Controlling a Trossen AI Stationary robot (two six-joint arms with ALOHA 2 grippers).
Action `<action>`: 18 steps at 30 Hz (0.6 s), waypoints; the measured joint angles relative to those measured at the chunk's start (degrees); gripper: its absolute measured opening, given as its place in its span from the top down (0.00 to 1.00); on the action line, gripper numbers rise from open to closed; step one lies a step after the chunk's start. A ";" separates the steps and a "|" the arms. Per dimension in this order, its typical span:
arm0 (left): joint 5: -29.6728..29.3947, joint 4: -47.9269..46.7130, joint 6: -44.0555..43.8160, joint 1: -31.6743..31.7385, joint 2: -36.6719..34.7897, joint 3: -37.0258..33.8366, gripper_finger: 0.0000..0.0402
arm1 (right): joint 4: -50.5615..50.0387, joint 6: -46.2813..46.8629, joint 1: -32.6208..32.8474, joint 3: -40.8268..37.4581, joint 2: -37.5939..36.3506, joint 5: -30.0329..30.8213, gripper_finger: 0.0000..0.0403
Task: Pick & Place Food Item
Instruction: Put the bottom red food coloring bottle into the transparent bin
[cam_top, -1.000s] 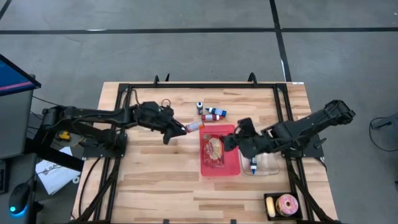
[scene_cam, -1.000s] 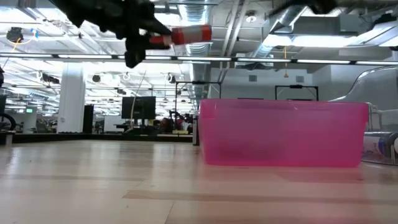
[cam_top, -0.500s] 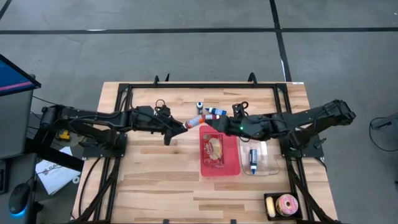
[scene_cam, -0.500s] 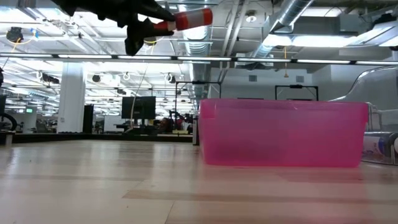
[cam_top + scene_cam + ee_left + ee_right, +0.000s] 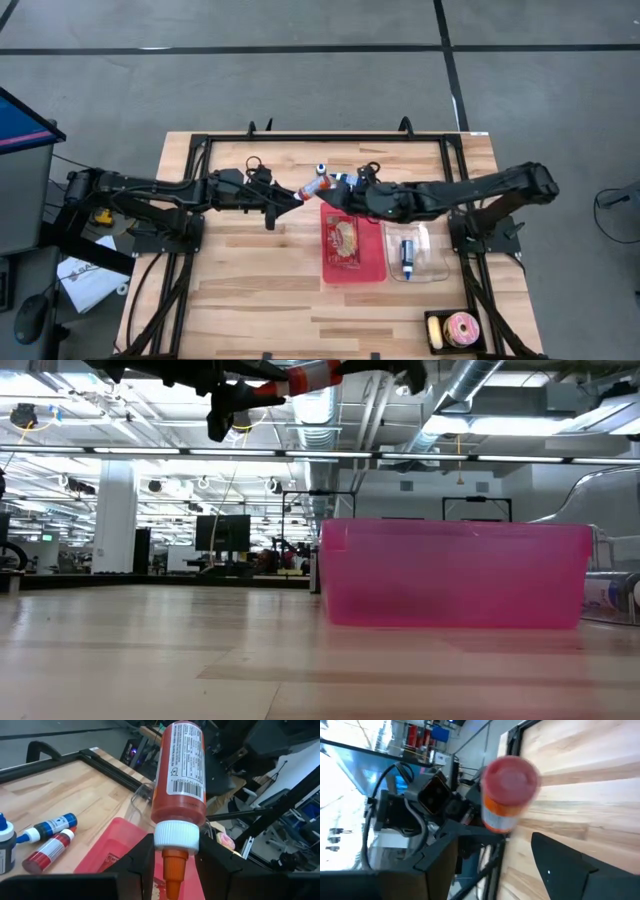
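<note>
Two hands are meeting above the middle of the bench [image 5: 250,290], just past the far edge of the pink tray [image 5: 352,262], in what looks like a handover. The left hand [image 5: 298,197] is pinching a red bottle [image 5: 318,187] by its white cap end, the orange nozzle pointing back between its fingers [image 5: 142,862] and the labelled body sticking out toward three o'clock, held well clear of the bench. The right hand [image 5: 345,192] is coming in from three o'clock with its fingers [image 5: 560,865] spread wide, the bottle's round red base facing it and nothing gripped yet. Judging by its look, the bottle is a light squeeze bottle with a soft plastic body and a slick label, so a hard pinch could dent it or let it slip; the free body near the base seems the sensible place to grip. At twelve o'clock from the tray, small bottles [image 5: 345,181] are lying on the bench.
</note>
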 joint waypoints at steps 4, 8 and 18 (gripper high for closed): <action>-0.10 0.01 0.00 0.00 0.00 0.00 0.74 | 4.41 -0.22 -1.83 0.02 2.66 -0.66 0.39; -0.28 0.06 0.02 0.02 0.00 0.00 0.74 | 8.58 -0.49 -3.36 0.00 4.94 -1.51 0.39; -0.28 0.06 0.07 0.02 -0.19 0.00 0.74 | 10.97 -3.25 -5.44 -0.02 5.63 -3.44 0.40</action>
